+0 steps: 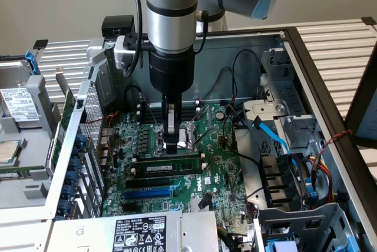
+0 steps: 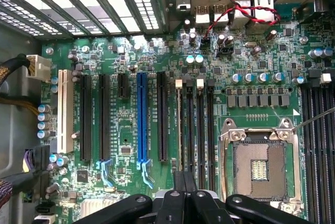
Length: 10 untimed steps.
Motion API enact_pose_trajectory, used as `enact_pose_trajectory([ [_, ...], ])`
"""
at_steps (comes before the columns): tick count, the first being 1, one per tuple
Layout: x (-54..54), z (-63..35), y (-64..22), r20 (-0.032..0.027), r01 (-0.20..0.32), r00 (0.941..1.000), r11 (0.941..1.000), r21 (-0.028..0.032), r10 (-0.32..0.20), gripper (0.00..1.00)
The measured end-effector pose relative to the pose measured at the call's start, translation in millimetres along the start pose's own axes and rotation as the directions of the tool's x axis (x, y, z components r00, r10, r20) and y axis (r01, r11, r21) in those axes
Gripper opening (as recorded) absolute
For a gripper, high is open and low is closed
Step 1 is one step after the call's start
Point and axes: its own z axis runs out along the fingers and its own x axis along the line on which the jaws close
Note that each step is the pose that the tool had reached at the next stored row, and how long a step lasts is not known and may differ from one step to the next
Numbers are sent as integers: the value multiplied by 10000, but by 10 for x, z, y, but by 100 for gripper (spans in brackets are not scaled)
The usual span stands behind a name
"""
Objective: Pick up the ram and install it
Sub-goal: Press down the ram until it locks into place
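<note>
Ram, long thin green circuit-board stick with white label (image 1: 168,165), standing on edge in black plastic slot (image 1: 201,161) just beside silver square CPU socket (image 1: 187,131). Black gripper (image 1: 171,145) fingers pressed together, pinching nothing, over its top edge mid-length, contact unclear; likely for pressing it home evenly

Your ram (image 1: 168,165) stands on edge on the motherboard (image 1: 218,175), pincer (image 1: 171,146) just above it, processor socket (image 1: 187,131) just behind it.

Open computer case (image 1: 253,43), green motherboard (image 1: 221,146) inside, ram (image 1: 168,165) standing upright on it
</note>
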Motion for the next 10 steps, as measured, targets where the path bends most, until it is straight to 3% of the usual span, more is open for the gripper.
enact_pose_trajectory([
  [10, -2, 29, 7, 0, 0, 10000, 10000, 0, 0, 11],
])
